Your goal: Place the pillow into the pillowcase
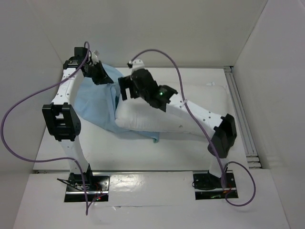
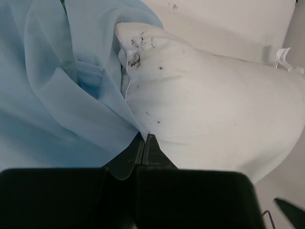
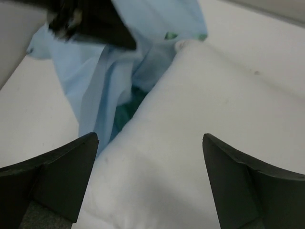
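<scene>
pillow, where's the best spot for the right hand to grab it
Probably the pillow's corner nearest the case: it rises in a narrow peak, thin enough to pinch, while the middle looks too plump to span. Come down from above with the open right hand.

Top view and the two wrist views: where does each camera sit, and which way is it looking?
Top external: above and behind the robot, looking down on the table; the left arm and right arm show.
Left wrist: on the left arm, looking past its shut left end effector, which pinches the pillowcase beside the pillow.
Right wrist: on the right arm, looking past its open right end effector onto the pillow.
Shared: all three show the pillow against the pillowcase.
</scene>
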Controlling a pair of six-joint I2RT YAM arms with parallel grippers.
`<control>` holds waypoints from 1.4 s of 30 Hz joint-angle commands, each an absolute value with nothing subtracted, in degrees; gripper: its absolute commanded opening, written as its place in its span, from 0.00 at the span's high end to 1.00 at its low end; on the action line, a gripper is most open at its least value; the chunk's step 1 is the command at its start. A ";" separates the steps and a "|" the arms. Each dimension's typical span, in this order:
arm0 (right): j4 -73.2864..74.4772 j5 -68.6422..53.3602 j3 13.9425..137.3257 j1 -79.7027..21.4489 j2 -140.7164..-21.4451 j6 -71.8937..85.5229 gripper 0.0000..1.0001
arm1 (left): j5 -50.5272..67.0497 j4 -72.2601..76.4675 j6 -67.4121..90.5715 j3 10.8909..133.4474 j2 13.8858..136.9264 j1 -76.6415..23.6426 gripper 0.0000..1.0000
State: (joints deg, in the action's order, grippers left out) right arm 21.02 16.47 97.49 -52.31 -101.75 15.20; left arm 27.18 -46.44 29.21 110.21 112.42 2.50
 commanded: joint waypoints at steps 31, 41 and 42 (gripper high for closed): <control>24.88 4.66 98.53 -49.91 -107.67 15.03 1.00 | 35.51 -45.80 26.89 117.42 116.54 3.96 1.00; 24.35 6.42 103.87 -55.99 -113.72 11.69 1.00 | 38.93 -47.01 22.16 118.04 116.55 0.71 1.00; 24.35 6.42 104.76 -55.99 -114.25 10.99 1.00 | 38.94 -48.85 20.41 118.04 115.93 0.70 1.00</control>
State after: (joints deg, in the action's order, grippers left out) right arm 26.46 8.27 100.20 -55.88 -112.90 11.92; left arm 36.16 -48.36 25.04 115.61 116.46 1.32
